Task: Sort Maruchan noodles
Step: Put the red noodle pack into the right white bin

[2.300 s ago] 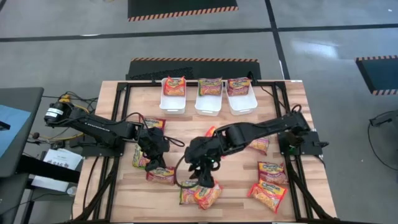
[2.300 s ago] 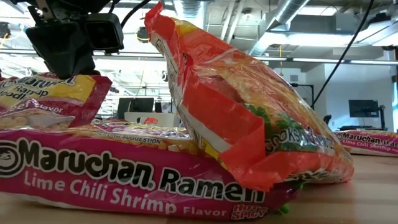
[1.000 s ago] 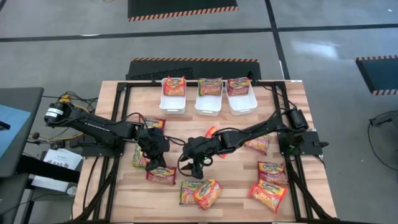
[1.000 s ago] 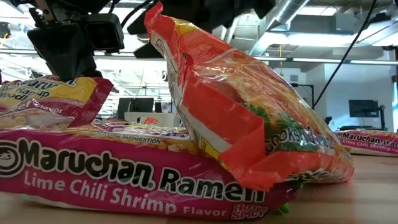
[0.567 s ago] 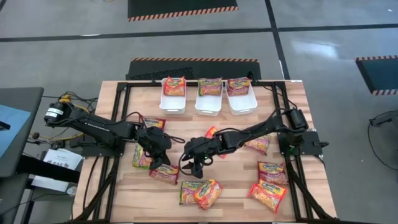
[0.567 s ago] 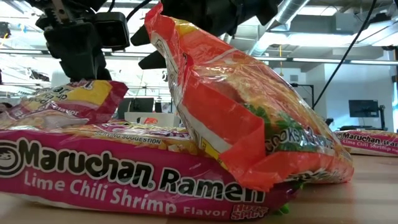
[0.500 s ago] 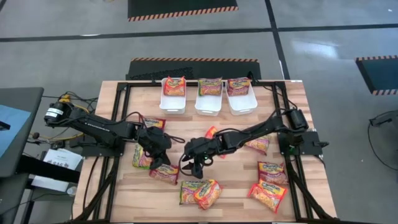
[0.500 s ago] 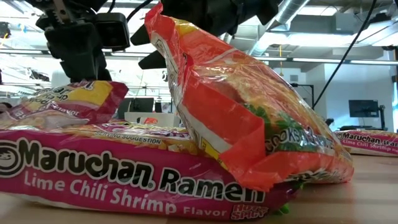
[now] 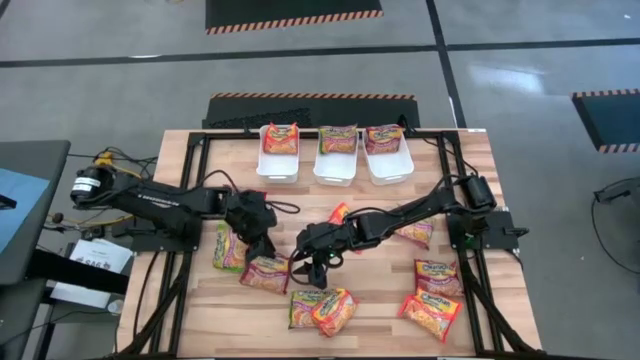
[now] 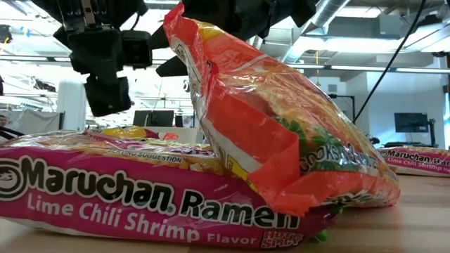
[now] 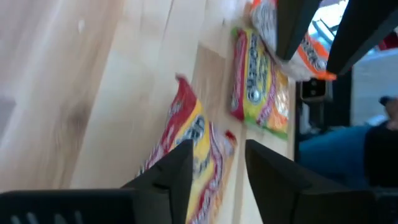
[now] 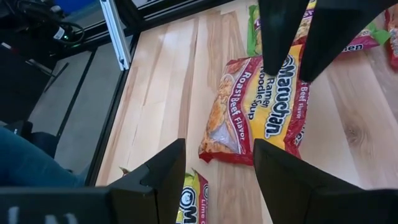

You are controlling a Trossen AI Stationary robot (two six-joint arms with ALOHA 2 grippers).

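The Maruchan noodles lie scattered on the wooden table. A red roast-beef packet (image 12: 255, 112) (image 9: 265, 273) lies flat. My left gripper (image 9: 261, 250) (image 10: 105, 98) hovers open just above it, its fingers (image 12: 278, 37) over the packet's edge. In the left wrist view the same packet (image 11: 193, 149) shows between the spread fingers. My right gripper (image 9: 313, 270) (image 12: 217, 146) stands open above bare wood, just to the right of that packet, holding nothing. A pink-and-green packet (image 9: 228, 247) lies to the left of the red one.
Three white bins (image 9: 279, 165) (image 9: 335, 170) (image 9: 390, 168) stand in a row at the far edge, a packet in each. An orange packet (image 10: 281, 133) leans on a pink one (image 10: 140, 197) near the front edge. More packets (image 9: 437, 272) (image 9: 430, 310) lie at the near right.
My left gripper has opened and let go of the red packet. It held one end of the packet raised and tilted. The packet has dropped and now lies flat on the table. The gripper has shifted a little toward the table's far edge.
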